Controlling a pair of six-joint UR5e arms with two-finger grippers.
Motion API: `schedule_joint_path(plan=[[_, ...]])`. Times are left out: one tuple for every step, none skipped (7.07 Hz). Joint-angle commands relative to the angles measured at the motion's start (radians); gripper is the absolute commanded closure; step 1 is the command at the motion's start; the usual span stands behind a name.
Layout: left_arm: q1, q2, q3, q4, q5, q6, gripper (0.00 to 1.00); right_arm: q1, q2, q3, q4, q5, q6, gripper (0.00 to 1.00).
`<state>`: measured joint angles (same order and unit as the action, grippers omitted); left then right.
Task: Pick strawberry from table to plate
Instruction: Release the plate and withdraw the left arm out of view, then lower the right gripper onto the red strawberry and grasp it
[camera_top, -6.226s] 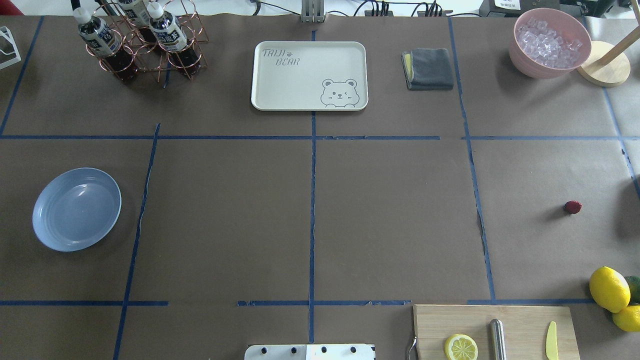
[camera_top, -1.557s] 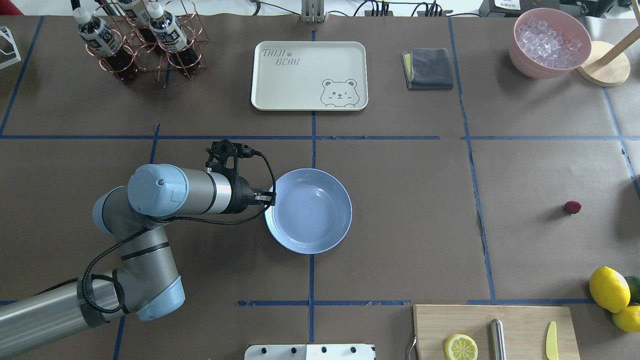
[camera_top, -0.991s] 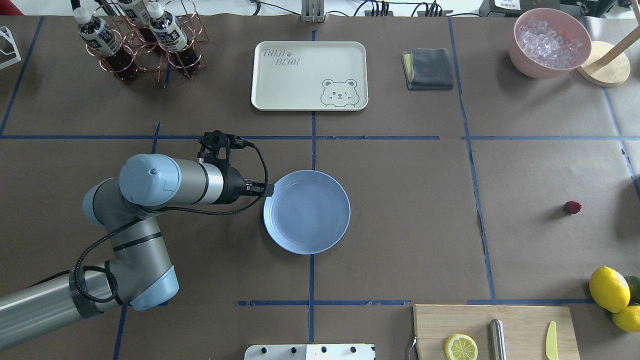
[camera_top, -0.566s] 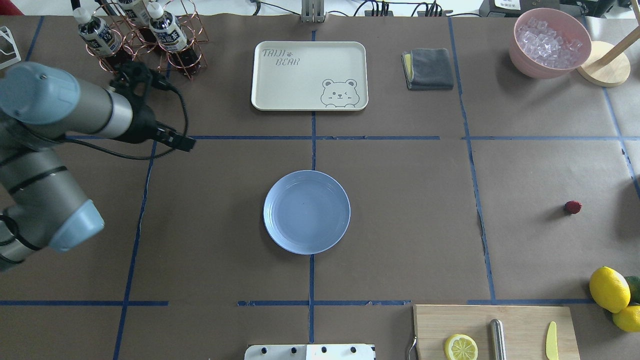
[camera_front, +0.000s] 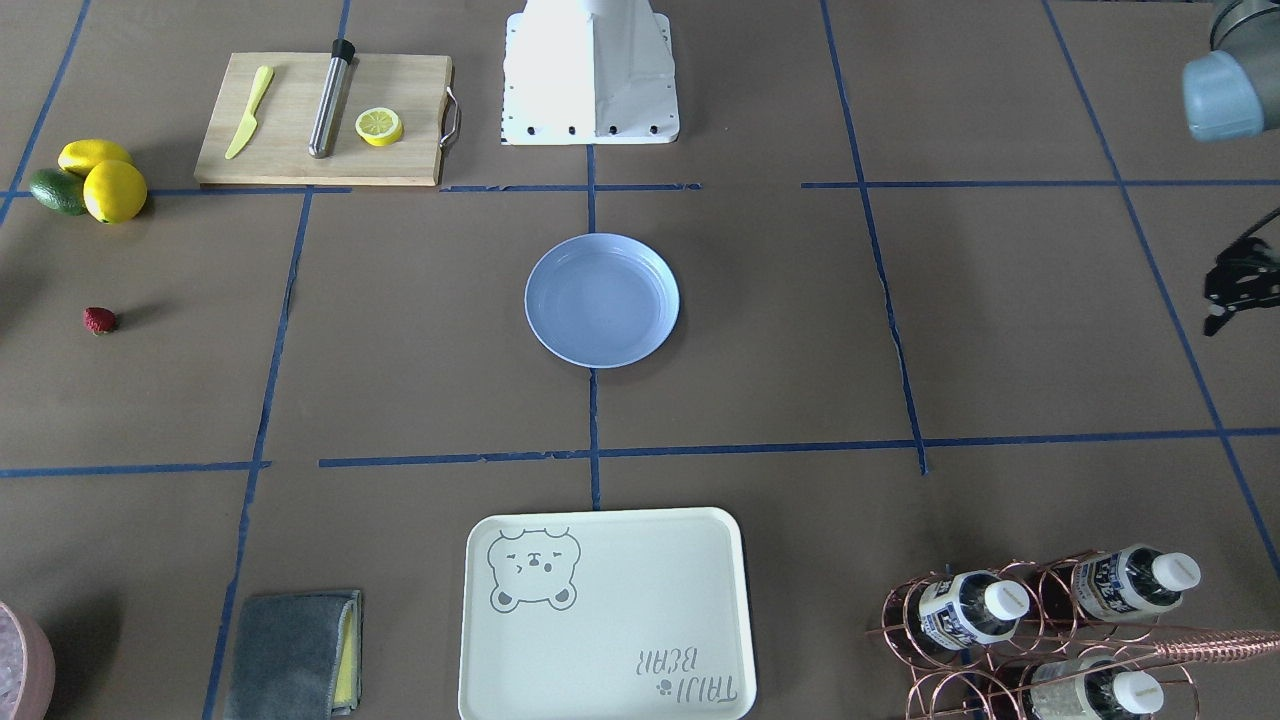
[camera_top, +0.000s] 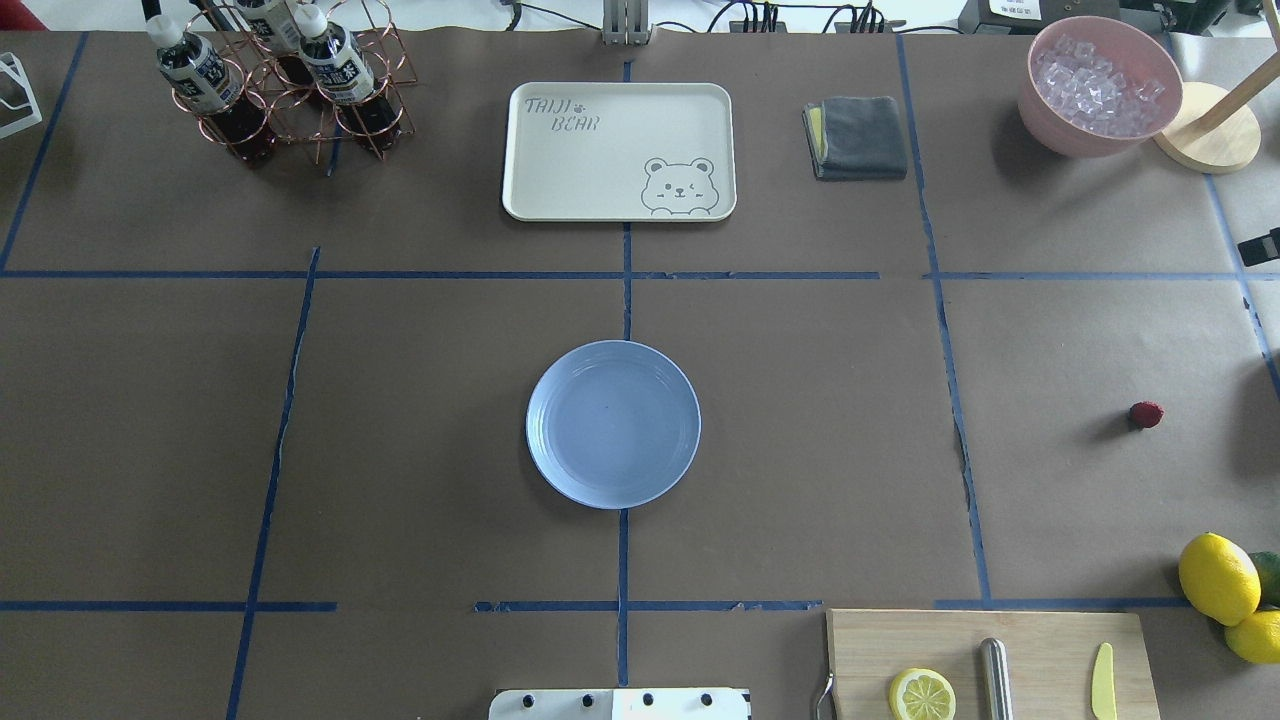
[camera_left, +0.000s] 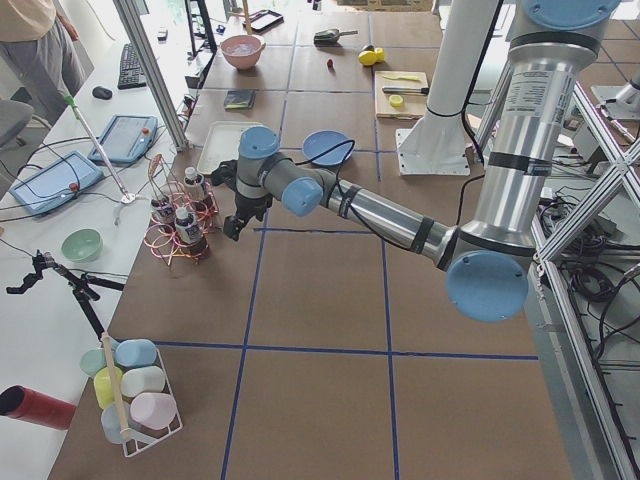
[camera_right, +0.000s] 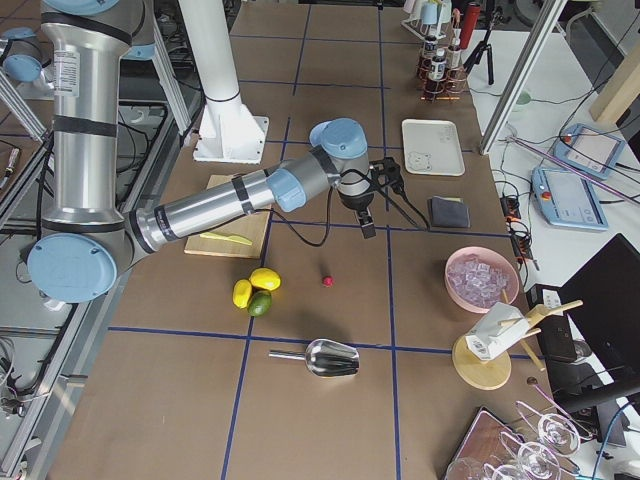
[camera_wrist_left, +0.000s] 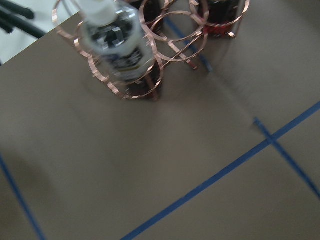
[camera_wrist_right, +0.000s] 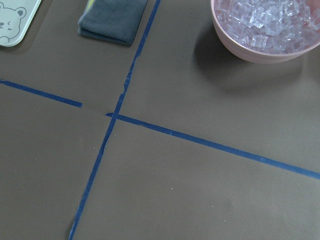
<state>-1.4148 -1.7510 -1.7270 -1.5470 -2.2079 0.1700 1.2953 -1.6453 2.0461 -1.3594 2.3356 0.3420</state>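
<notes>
The strawberry (camera_top: 1146, 414) lies on the brown table (camera_top: 800, 450) at the right, small and dark red; it also shows as strawberry (camera_front: 99, 320) and strawberry (camera_right: 326, 282). The pale blue plate (camera_top: 613, 424) sits empty at the table's centre. My left gripper (camera_left: 235, 228) hangs by the bottle rack, far from the plate; only its dark outline (camera_front: 1222, 318) shows at the frame edge. My right gripper (camera_right: 368, 228) hovers beyond the strawberry, toward the grey cloth, and a black tip (camera_top: 1260, 247) enters the overhead view's right edge. I cannot tell whether either is open or shut.
A cutting board (camera_top: 985, 660) with a lemon half, a steel rod and a yellow knife sits near the strawberry. Lemons (camera_top: 1218, 578), a pink ice bowl (camera_top: 1098, 85), a grey cloth (camera_top: 856, 137), a cream tray (camera_top: 619, 150), a bottle rack (camera_top: 285, 75) and a metal scoop (camera_right: 330, 357) stand around.
The left arm brought the plate from the left to the centre, let it go and withdrew out of the overhead view. A black tip of the right gripper has appeared at the right edge.
</notes>
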Motion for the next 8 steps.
schedule_joint_path(plan=[[-0.171,0.055,0.036,0.148,-0.015,0.071,0.00,-0.205,0.025,0.035,0.000,-0.191,0.238,0.00],[-0.184,0.109,0.041,0.143,-0.065,0.071,0.00,-0.270,0.025,0.036,0.020,-0.226,0.303,0.00],[-0.184,0.155,0.040,0.136,-0.141,0.062,0.00,-0.324,0.003,0.032,0.076,-0.239,0.378,0.00],[-0.182,0.153,0.034,0.140,-0.147,0.062,0.00,-0.432,-0.054,0.023,0.165,-0.357,0.479,0.00],[-0.181,0.142,0.043,0.137,-0.153,0.060,0.00,-0.483,-0.088,-0.045,0.301,-0.414,0.512,0.00],[-0.181,0.142,0.043,0.136,-0.153,0.060,0.00,-0.491,-0.135,-0.123,0.421,-0.429,0.506,0.00],[-0.181,0.142,0.041,0.136,-0.154,0.060,0.00,-0.490,-0.225,-0.142,0.518,-0.447,0.467,0.00],[-0.181,0.146,0.040,0.136,-0.154,0.060,0.00,-0.488,-0.254,-0.177,0.542,-0.449,0.394,0.00]])
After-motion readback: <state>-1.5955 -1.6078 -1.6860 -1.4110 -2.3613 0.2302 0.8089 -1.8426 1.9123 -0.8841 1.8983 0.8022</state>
